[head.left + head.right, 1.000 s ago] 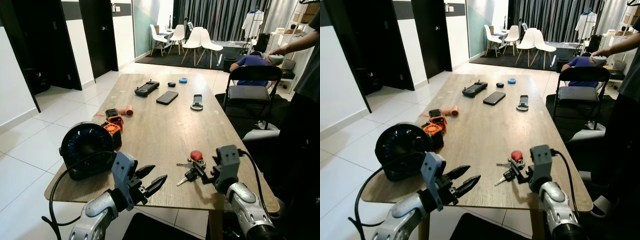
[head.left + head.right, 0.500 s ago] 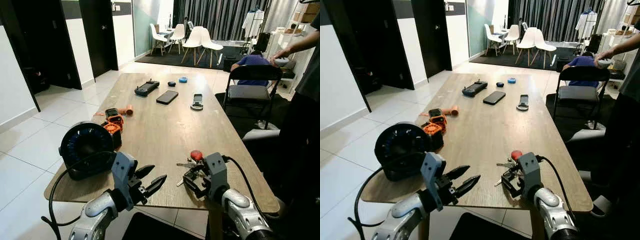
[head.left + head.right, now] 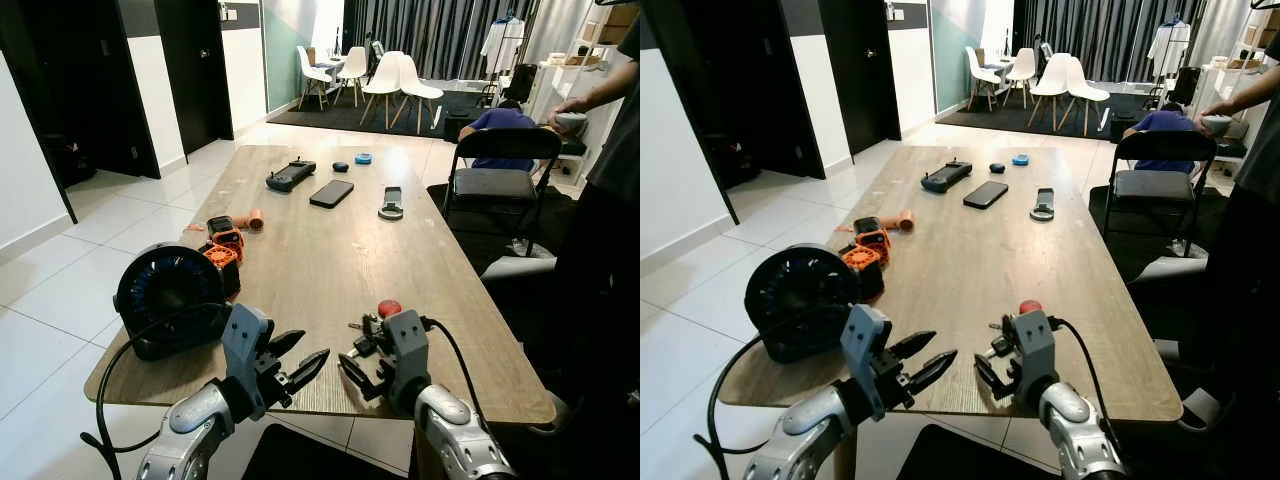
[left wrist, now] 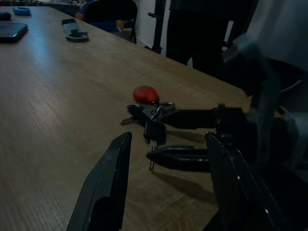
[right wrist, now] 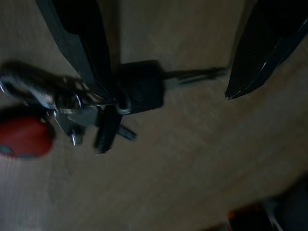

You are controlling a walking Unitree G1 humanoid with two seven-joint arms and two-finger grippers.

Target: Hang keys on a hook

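The step in hand looks like the pick-up of the keys point(image 3: 362, 335), which lie flat near the near right edge of the worktop point(image 3: 320, 240). The right claw point(image 3: 357, 356) sits low over them with its two fingers spread wide and nothing held; in its wrist view one finger crosses the bunch beside the ring and the other stands apart past the tip of the blade. To do this well, the robot should probably centre the thick black key head between the fingers, press down to the wood, and close slowly so the bunch does not skid away. Lifting by the head or the ring would likely leave the ring free for a hook; no hook can be made out here.

The left claw point(image 3: 298, 366) hovers just off the near edge, left of the keys, open and empty.

The bunch is a black-headed key point(image 5: 144, 88) with a silver blade, a few small metal pieces on a ring, and a rounded red fob point(image 4: 145, 94) at its far end
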